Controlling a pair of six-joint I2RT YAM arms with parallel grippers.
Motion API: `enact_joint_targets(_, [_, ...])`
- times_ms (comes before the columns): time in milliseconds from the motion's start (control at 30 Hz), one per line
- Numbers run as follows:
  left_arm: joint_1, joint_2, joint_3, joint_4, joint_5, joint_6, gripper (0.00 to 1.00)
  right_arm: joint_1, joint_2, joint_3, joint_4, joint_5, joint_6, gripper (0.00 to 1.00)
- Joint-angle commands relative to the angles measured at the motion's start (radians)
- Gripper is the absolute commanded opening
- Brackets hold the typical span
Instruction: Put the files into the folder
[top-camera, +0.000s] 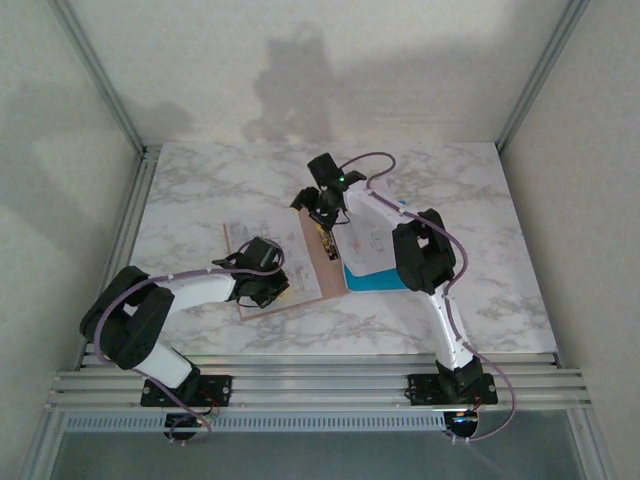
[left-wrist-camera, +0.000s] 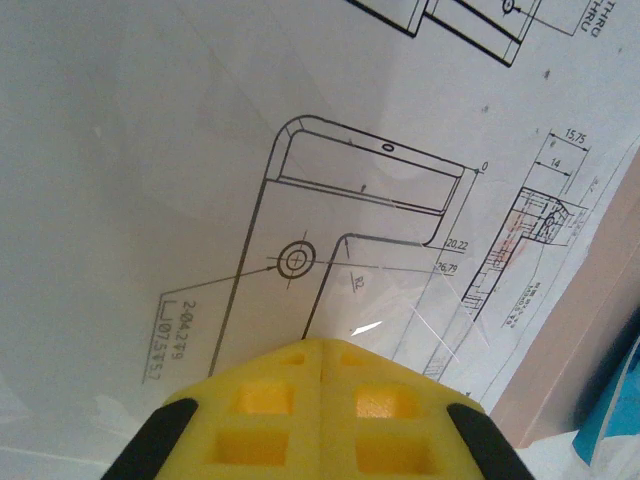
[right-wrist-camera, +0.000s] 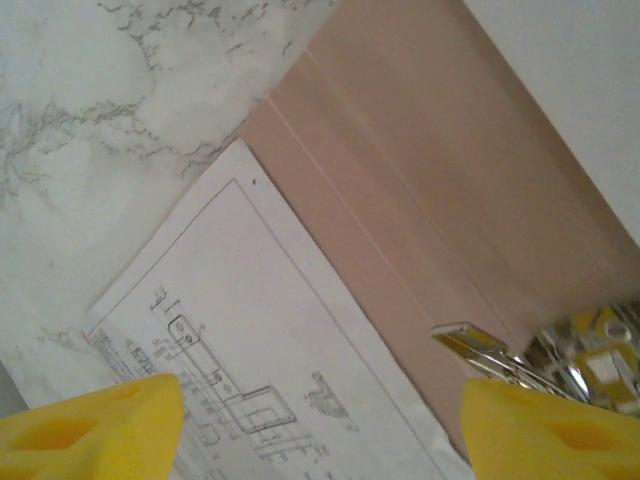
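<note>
Currently, in the top view, the folder (top-camera: 318, 262) lies at the centre of the desk (top-camera: 200, 190), apparently opened flat. One printed sheet (top-camera: 243, 236) of the files rests on its 9 o'clock half, and the left end effector (top-camera: 266, 284) sits on that sheet. The remaining files (top-camera: 372, 248), white pages over a blue sheet (top-camera: 375, 283), lie just beside the folder at 3 o'clock. The right end effector (top-camera: 325, 222) hangs over the folder's 1 o'clock corner.

From the left wrist, the fingers are clenched together with nothing visible between them, and their tip is on or just above the line drawing. Folder card shows at 4 o'clock.

From the right wrist, the end effector is released. Its fingers stand wide apart, framing bare folder card and a corner of the printed sheet, with a small metal clip (right-wrist-camera: 470, 345) at 4 o'clock.

The likely risk is slippage. If the left tip lifts or drags, the loose sheet could slide off the card toward 9 o'clock. The thin pages at 3 o'clock may also fan apart or crease if pinched at one edge, and a closing finger could snag the clip.
</note>
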Motion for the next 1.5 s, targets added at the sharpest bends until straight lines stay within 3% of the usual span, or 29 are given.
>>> enact_joint_targets(0, [0.006, 0.006, -0.020, -0.101, -0.049, 0.014, 0.00, -0.004, 0.054, 0.095, -0.005, -0.045, -0.046, 0.73])
enact_joint_targets(133, [0.012, 0.006, -0.018, -0.111, -0.055, 0.023, 0.00, -0.015, 0.088, 0.182, -0.029, -0.074, -0.066, 0.72])
enact_joint_targets(300, [0.056, 0.000, -0.009, -0.135, -0.067, 0.062, 0.00, -0.020, -0.057, 0.110, 0.027, -0.017, -0.123, 0.72])
enact_joint_targets(533, [0.176, 0.014, 0.052, -0.176, -0.073, 0.166, 0.00, -0.080, -0.375, -0.297, 0.101, 0.099, -0.156, 0.72])
enact_joint_targets(633, [0.184, 0.022, 0.124, -0.209, -0.081, 0.202, 0.01, -0.131, -0.486, -0.513, 0.136, 0.091, -0.134, 0.72])
enact_joint_targets(800, [0.105, 0.026, 0.192, -0.158, 0.043, 0.163, 0.24, -0.206, -0.588, -0.791, 0.253, 0.013, -0.060, 0.72])
enact_joint_targets(867, [0.044, 0.041, 0.197, -0.086, 0.124, 0.124, 0.36, -0.218, -0.594, -0.836, 0.294, -0.011, -0.039, 0.72])
enact_joint_targets(1033, [-0.072, 0.128, 0.244, -0.018, 0.221, 0.092, 0.54, -0.232, -0.572, -0.891, 0.335, -0.036, 0.019, 0.72])
enact_joint_targets(1200, [-0.123, 0.202, 0.258, 0.081, 0.271, 0.037, 0.61, -0.237, -0.550, -0.929, 0.351, -0.034, 0.054, 0.72])
enact_joint_targets(1467, [-0.162, 0.264, 0.278, 0.132, 0.245, -0.008, 0.62, -0.238, -0.553, -1.020, 0.358, -0.032, 0.112, 0.72])
